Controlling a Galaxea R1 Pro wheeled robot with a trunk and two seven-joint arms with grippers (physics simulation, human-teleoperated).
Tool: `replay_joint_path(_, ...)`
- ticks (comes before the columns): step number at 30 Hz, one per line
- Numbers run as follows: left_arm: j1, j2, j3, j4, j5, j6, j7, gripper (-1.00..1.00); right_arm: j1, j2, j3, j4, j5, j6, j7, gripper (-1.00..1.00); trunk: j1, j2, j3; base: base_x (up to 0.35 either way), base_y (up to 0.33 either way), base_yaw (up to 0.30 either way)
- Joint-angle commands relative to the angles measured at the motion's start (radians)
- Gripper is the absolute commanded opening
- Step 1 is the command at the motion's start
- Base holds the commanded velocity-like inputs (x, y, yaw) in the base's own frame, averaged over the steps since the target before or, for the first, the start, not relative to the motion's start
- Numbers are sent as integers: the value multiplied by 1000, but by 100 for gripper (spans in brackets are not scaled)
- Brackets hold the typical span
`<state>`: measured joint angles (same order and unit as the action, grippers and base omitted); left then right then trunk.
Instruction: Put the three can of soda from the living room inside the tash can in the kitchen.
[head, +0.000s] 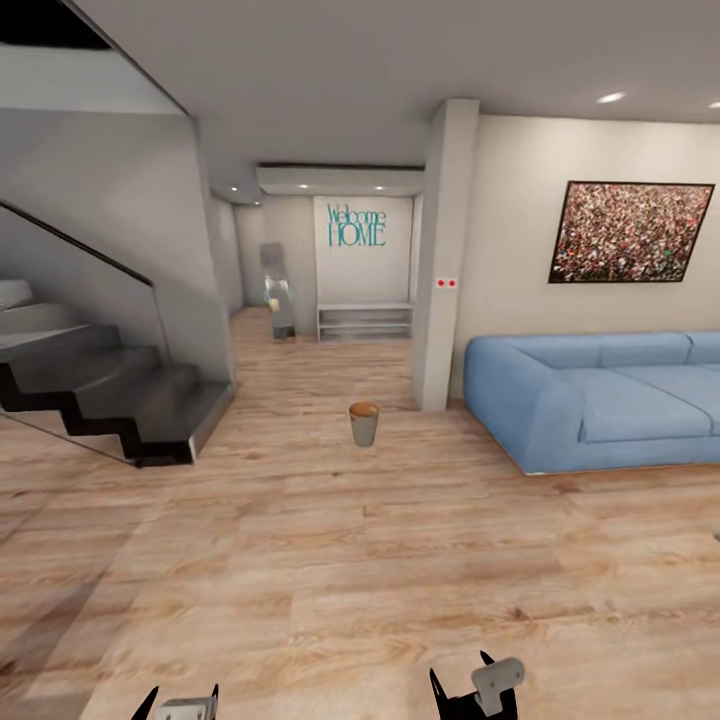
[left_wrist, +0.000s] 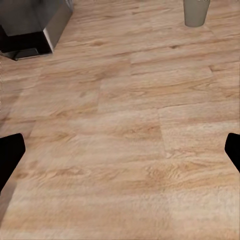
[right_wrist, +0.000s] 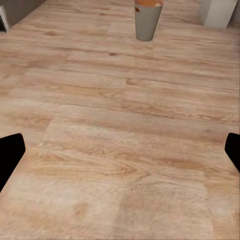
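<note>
The robot stands on a light wood floor (head: 330, 560) facing the tash can (head: 364, 423), a small grey tapered bin with a brown rim that sits alone on the boards just below the middle of the head view, well apart from both arms. It stands in open floor between the dark staircase (head: 110, 400) at the left and the blue sofa (head: 600, 395) at the right, with a white pillar (head: 445, 260) just behind it and a "Welcome HOME" sign (head: 357, 226) on the far wall; no kitchen counter or cabinets are in sight around it. The left gripper (head: 180, 700) and the right gripper (head: 478, 690) poke in at the bottom edge of the head view, and in each wrist view the black fingertips (left_wrist: 11, 155) (right_wrist: 11, 155) sit at opposite edges of the frame with bare floor between them, so both sets of jaws look spread wide and carry nothing. The bin also appears at the upper right of the left wrist view (left_wrist: 196, 12) and at the top centre of the right wrist view (right_wrist: 148, 20), where something orange shows at its mouth; whether that is a can of soda or only the brown lining I cannot tell. With empty grippers, I judge that the cans are yet to be fetched, or partly delivered at most.
</note>
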<state>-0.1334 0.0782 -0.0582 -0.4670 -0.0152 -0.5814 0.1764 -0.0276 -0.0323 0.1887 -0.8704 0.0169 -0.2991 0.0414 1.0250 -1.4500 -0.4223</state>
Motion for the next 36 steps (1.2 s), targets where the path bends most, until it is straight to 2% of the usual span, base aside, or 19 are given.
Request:
replay_joint_path(1, 0, 0, 0, 0, 0, 0, 0, 100, 0, 0, 0, 0, 0, 0, 0, 100, 0, 0, 0, 324, 0, 119)
replay_joint_path(13, 0, 0, 0, 0, 0, 0, 0, 100, 0, 0, 0, 1, 0, 0, 0, 100, 0, 0, 0, 324, 0, 119)
replay_joint_path(36, 0, 0, 0, 0, -1, 0, 0, 100, 0, 0, 0, 0, 0, 0, 0, 100, 0, 0, 0, 324, 0, 5)
